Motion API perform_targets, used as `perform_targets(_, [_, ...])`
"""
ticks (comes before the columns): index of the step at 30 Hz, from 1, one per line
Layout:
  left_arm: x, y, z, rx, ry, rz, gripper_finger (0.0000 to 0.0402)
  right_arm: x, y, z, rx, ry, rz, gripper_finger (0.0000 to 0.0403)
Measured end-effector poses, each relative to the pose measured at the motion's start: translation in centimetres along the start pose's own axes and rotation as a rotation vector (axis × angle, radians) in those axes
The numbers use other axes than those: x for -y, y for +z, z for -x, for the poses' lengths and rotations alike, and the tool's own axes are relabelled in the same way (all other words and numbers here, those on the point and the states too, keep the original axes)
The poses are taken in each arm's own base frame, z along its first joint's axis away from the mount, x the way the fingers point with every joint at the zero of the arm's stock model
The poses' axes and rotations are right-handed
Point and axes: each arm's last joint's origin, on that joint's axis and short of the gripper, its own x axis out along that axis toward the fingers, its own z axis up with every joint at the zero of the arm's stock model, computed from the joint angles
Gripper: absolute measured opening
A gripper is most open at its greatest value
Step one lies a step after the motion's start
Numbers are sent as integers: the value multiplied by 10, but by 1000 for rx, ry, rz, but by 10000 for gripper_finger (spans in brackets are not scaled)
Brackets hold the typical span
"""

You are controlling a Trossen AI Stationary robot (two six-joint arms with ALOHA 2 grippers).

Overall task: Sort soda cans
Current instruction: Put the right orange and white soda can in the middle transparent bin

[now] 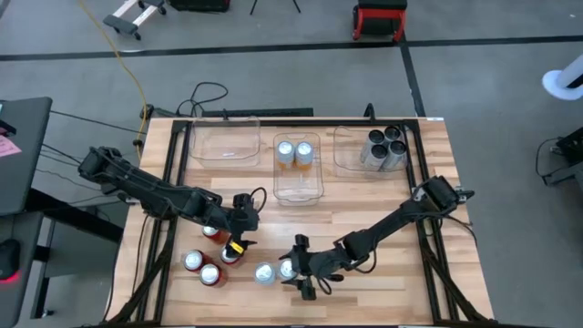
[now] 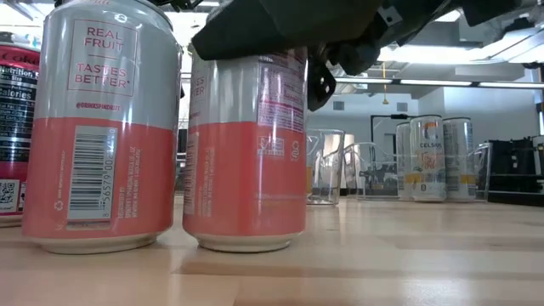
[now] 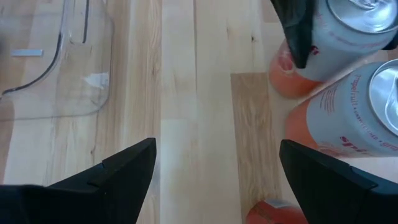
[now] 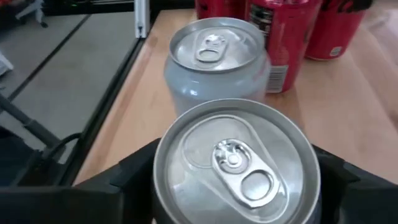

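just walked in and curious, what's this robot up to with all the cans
It is sorting soda cans into clear bins. The right gripper sits around a silver-and-pink can near the table's front edge, its twin beside it. The left gripper hangs open over the red cans, holding nothing. Two light cans stand in the middle bin, the dark cans in the right bin; the left bin holds none.

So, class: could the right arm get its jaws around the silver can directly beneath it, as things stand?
Probably yes. The right gripper already straddles that silver can, a jaw on either side. The neighbouring silver can stands just beyond, not between the jaws.
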Motion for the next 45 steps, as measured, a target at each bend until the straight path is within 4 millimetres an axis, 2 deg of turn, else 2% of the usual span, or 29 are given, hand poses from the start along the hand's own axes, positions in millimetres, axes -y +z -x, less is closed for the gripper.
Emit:
perform_targets(7, [0,0,0,0,1,0,335,1,1,1,8,-31,-8,293])
perform_targets(10, [-2,0,0,14,83,13,335,4,6,4,13,-36,-11,293])
perform_targets(14, [-8,-3,3,10,208,34,335,11,25,19,37,-48,-8,293])
perform_targets(20, [-9,-5,6,0,238,41,335,27,59,53,72,-122,29,293])
perform_targets(24, [-9,-6,6,-4,240,42,335,53,82,77,101,-228,30,293])
perform_targets(31, [-9,-6,6,-5,242,43,335,118,116,104,201,-412,-29,293])
perform_targets(34, [-9,-6,6,-4,242,44,335,145,115,103,176,-483,-53,293])
perform_targets(38, [-10,-7,6,-18,246,50,335,174,97,91,105,-534,-105,293])
perform_targets(42, [-10,-10,6,-43,253,49,335,195,78,72,65,-494,-155,293])
perform_targets(45, [-10,-10,6,-44,253,54,335,205,74,60,105,-444,-178,293])
